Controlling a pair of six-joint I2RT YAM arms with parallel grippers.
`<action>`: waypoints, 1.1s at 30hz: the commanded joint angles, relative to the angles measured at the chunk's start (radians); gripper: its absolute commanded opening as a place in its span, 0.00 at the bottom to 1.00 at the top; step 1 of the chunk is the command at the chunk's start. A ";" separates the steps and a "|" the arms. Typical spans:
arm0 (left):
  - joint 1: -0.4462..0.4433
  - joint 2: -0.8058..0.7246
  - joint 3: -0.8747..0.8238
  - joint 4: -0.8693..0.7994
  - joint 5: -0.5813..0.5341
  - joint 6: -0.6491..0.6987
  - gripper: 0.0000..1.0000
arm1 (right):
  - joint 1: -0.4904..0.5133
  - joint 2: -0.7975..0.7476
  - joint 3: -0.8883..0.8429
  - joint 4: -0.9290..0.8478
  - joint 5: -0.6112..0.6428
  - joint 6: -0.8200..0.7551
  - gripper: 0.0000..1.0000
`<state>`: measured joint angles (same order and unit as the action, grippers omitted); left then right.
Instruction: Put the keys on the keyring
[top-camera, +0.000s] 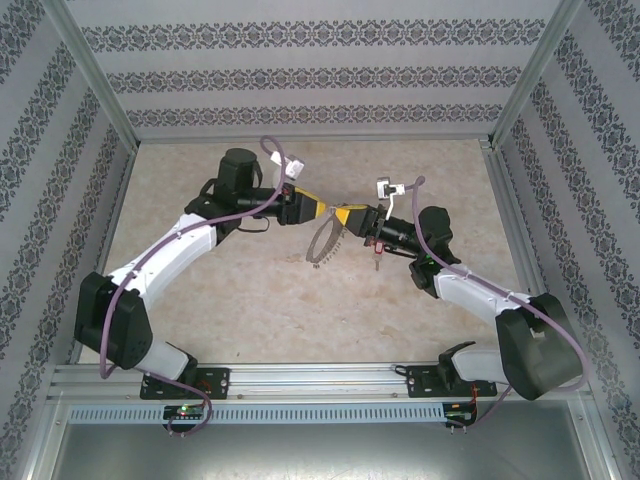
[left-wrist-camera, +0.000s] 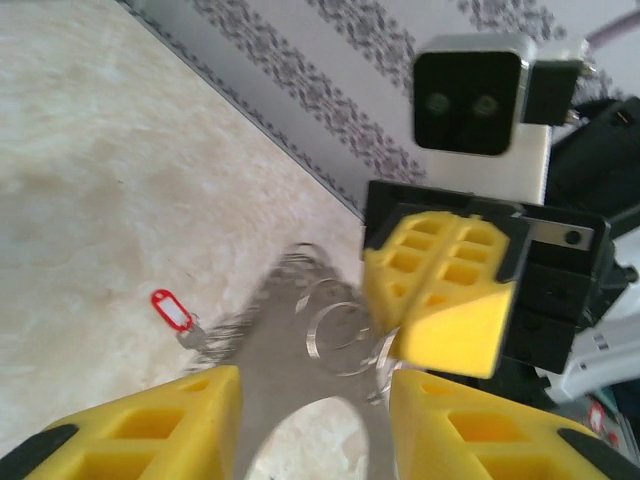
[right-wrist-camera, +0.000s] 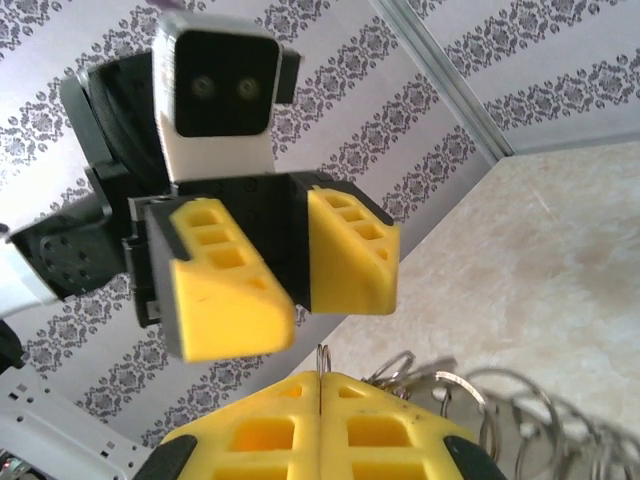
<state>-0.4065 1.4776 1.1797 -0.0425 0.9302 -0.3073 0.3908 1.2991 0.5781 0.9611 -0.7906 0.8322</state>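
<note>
"Since the keyring (top-camera: 325, 242) is only a flat grey band fringed with small rings, it should weigh next to nothing, yet swing at any nudge," says the first observer. "It hangs above the tabletop (top-camera: 250, 300), between the two arms."

"Who has it?" asks the second.

"The right gripper (right-wrist-camera: 322, 385) is clenched on a sliver of its band, seen edge-on between the fingertips. The left gripper (left-wrist-camera: 310, 425) is released, jaws apart. The loop is a blur just before it, and whether they touch cannot be told."

"And the key?"

"The red-headed key (left-wrist-camera: 170, 309) lies on the tabletop by the right arm, apart from the keyring. It looks tiny, stiff and slick on the blade, so the plastic head seems the better place to pinch. The loop is hard and smooth and likely to twist in a grip, so the bare band between the small rings would suit."

"Any writing?"

"None that can be read. The key's head carries a white label window, too small to make out."
</note>
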 joint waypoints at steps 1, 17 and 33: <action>0.025 -0.058 -0.060 0.230 -0.028 -0.189 0.41 | 0.008 0.008 0.040 0.089 0.031 -0.011 0.00; 0.025 -0.065 -0.159 0.536 0.038 -0.426 0.23 | 0.006 0.090 0.072 0.265 0.089 0.096 0.00; -0.002 -0.033 -0.194 0.628 0.031 -0.480 0.26 | 0.000 0.207 0.109 0.424 0.100 0.211 0.00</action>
<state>-0.3996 1.4319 0.9920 0.5106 0.9497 -0.7692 0.3908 1.5105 0.6544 1.2797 -0.7025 1.0237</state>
